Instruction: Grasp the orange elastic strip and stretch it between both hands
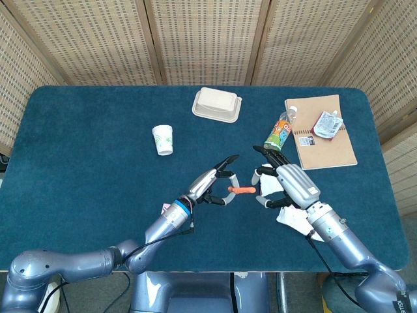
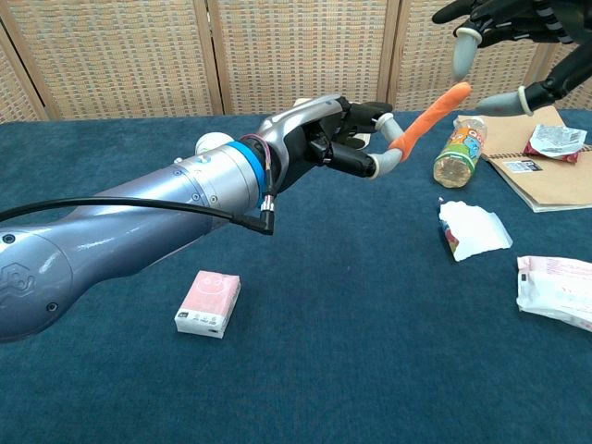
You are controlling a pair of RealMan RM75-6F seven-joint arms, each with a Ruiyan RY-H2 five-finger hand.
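**Strip held aloft, second hand just beside its free end**

Above the middle of the dark blue felt-covered table (image 1: 98,130), my left hand (image 1: 212,186) pinches one end of the orange elastic strip (image 1: 242,190) between thumb and a finger, with the rest of my fingers stretched out past it. In the chest view the strip (image 2: 427,118) sticks out from that pinch, slanting up and to the right, clear of the table.

My right hand (image 1: 281,186) hangs just right of the strip's free end with fingers spread and lightly curved, holding nothing. In the chest view its fingertips (image 2: 460,54) sit just above the strip's upper tip; I cannot tell whether any of them touches it.

Beneath my right hand lies a crumpled white paper scrap (image 2: 474,228), and nearer, on the right, a white and pink plastic packet (image 2: 557,289). Far right, a small bottle with a colourful label (image 1: 279,134) lies on its side beside a brown spiral notebook (image 1: 332,143) with a red and silver pouch (image 1: 326,124) on it. At the far middle sits a beige pulp tray (image 1: 217,104), and left of it a white paper cup (image 1: 163,139) lies on its side. A small pink box (image 2: 208,302) lies on the near left.
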